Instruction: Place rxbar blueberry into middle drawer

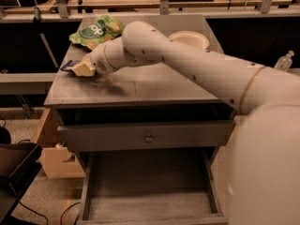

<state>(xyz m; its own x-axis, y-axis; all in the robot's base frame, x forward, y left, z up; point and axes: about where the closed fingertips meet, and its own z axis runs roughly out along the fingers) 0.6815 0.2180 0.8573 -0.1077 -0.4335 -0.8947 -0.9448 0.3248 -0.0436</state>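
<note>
Camera view: we note the cream gripper (82,68) at the grey wooden desk (140,86)'s left edge, holding the flat navy-blue rxbar blueberry (68,65).

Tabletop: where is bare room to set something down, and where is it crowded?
Free: the front strip of the tabletop, between arm and edge; the floor of the middle drawer. Crowded: the left side, where the gripper holds the rxbar blueberry near the green bag.
</note>
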